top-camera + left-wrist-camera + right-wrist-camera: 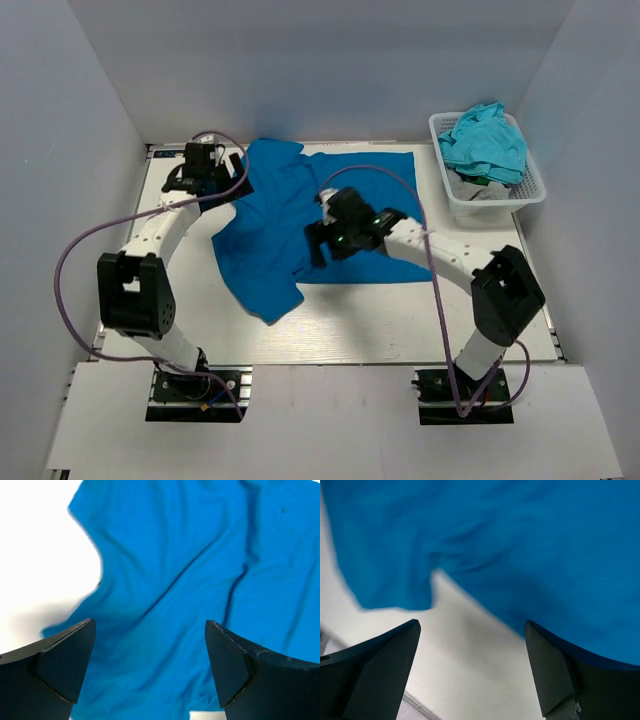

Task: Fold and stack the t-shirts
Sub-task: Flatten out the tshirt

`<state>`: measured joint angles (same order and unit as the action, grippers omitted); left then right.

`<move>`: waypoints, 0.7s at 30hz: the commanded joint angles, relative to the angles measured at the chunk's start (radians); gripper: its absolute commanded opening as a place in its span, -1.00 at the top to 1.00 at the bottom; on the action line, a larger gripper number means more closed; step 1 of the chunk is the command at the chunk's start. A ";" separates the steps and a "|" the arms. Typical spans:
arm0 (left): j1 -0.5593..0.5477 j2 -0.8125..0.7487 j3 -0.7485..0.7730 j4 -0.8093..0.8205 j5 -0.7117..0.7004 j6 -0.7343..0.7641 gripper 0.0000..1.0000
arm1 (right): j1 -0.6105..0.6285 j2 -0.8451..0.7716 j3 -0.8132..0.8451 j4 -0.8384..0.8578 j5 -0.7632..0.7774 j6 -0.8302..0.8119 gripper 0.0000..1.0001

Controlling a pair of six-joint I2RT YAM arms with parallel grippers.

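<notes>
Blue t-shirt (340,200) lies spread across the centre of the surface (400,320), not folded yet. The neck end looks to be at frame left and the hem at frame right. One sleeve (275,150) points to the upper left. The other sleeve (265,300) trails to the lower left and lies mostly flat. The body has diagonal creases.

Teal t-shirts (485,140) sit heaped in the basket (535,190) at upper right, untouched.

Left pincer (150,624): jaws spread wide, nothing between them, at the shirt's upper-left edge by the sleeve. Right pincer (470,624): jaws spread wide and empty, above the shirt's lower edge near mid-frame, with bare surface under it in the wrist view.

My read: the step is flatten, then first fold.

How I'd do it:
- Keep the lower-left sleeve flat. A fold over a bunch locks the wrinkle in.
- Pinch at the fabric edge, not mid-panel, and come in low so the jaw slides under both layers.
- Take matching points on one edge with both arms, neck end and hem end. Uneven grips will skew the fold.
- Lift only enough to clear the cloth, carry across, lay down, then let go.
- Keep light tension between the arms so the diagonal creases pull out.
- Keep the right arm's cable clear of the cloth, since it loops over the shirt.
</notes>
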<state>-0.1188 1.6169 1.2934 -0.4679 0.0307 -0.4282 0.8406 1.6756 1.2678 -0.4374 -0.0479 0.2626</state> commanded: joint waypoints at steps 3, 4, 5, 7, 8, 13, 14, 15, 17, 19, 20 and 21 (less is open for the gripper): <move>-0.007 0.202 0.133 0.008 0.126 0.028 -1.00 | -0.225 -0.019 0.007 -0.052 0.102 0.001 -0.81; -0.007 0.234 0.180 0.008 0.136 0.028 -1.00 | -0.245 -0.011 0.011 -0.052 0.103 -0.012 -0.81; -0.007 0.267 0.207 0.008 0.136 0.028 -1.00 | -0.283 0.016 0.037 -0.052 0.100 -0.028 -0.81; -0.007 0.373 0.297 -0.041 0.136 0.037 -1.00 | -0.332 0.054 0.070 -0.047 0.082 -0.037 -0.81; 0.002 0.409 0.332 -0.063 0.146 0.054 -1.00 | -0.366 0.084 0.096 -0.049 0.077 -0.034 -0.81; 0.002 0.546 0.449 -0.135 0.155 0.091 -1.00 | -0.474 0.223 0.211 -0.041 -0.009 -0.043 -0.81; 0.002 0.546 0.449 -0.135 0.146 0.091 -1.00 | -0.482 0.242 0.232 -0.038 -0.018 -0.040 -0.81; 0.002 0.558 0.423 -0.135 0.146 0.091 -1.00 | -0.492 0.295 0.242 -0.041 -0.059 -0.036 -0.81; 0.011 0.558 0.368 -0.135 0.098 0.091 -1.00 | -0.520 0.344 0.261 -0.040 -0.081 -0.026 -0.81; 0.011 0.548 0.328 -0.114 0.042 0.091 -1.00 | -0.537 0.354 0.246 -0.034 -0.096 -0.026 -0.81; 0.021 0.548 0.314 -0.103 -0.006 0.100 -1.00 | -0.549 0.355 0.225 -0.018 -0.104 -0.028 -0.81; 0.021 0.548 0.314 -0.103 -0.029 0.111 -1.00 | -0.555 0.360 0.214 -0.015 -0.107 -0.028 -0.81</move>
<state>-0.1146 2.1765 1.6596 -0.5228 0.1150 -0.3477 0.2996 2.0396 1.4879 -0.4664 -0.0971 0.2333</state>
